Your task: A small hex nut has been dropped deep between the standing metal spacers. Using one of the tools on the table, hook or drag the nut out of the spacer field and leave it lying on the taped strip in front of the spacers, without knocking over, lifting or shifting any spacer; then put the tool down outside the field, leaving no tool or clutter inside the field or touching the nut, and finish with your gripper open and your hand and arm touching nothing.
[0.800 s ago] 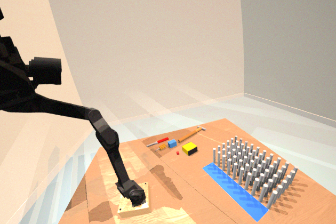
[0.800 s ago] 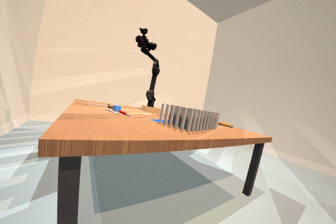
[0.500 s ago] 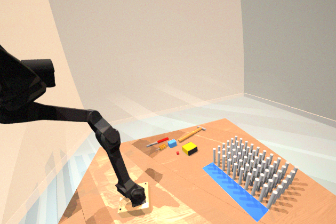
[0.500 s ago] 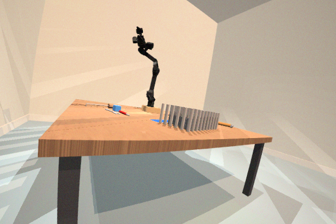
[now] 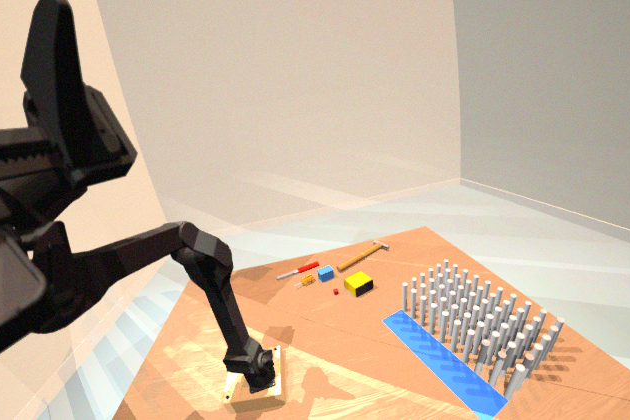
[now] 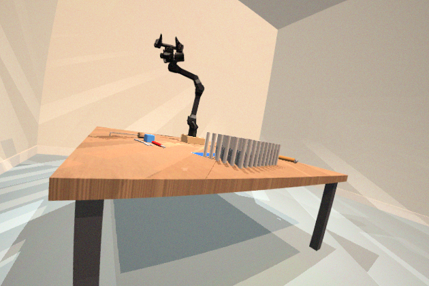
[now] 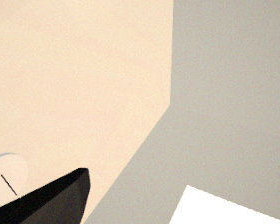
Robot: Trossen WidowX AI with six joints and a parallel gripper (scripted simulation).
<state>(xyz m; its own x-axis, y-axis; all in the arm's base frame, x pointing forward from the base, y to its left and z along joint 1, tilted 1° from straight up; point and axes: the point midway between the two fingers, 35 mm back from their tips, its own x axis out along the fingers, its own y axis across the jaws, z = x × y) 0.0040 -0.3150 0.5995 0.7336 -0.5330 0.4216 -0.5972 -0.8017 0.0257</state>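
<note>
My gripper [image 6: 169, 35] [image 7: 187, 176] is open and empty, raised high above the table, far from everything on it. Metal spacers [image 5: 470, 339] [image 6: 226, 150] stand upright in a dense field. The blue taped strip [image 5: 444, 360] [image 6: 201, 154] lies along the field's front edge. No nut can be made out among the spacers or on the strip. A thin hooked rod [image 6: 123, 134] with a wooden handle lies at the far left in the exterior view. A hammer [image 5: 360, 257] [image 6: 287, 159] and a red-handled screwdriver [image 5: 307, 267] lie outside the field.
A yellow and black block [image 5: 358, 283], a blue block [image 5: 325, 273], a small red cube [image 5: 335, 291] and a small yellow-handled tool [image 5: 307, 280] lie beside the hammer. The exterior view shows another blue block [image 6: 149, 137] with a red item [image 6: 157, 144].
</note>
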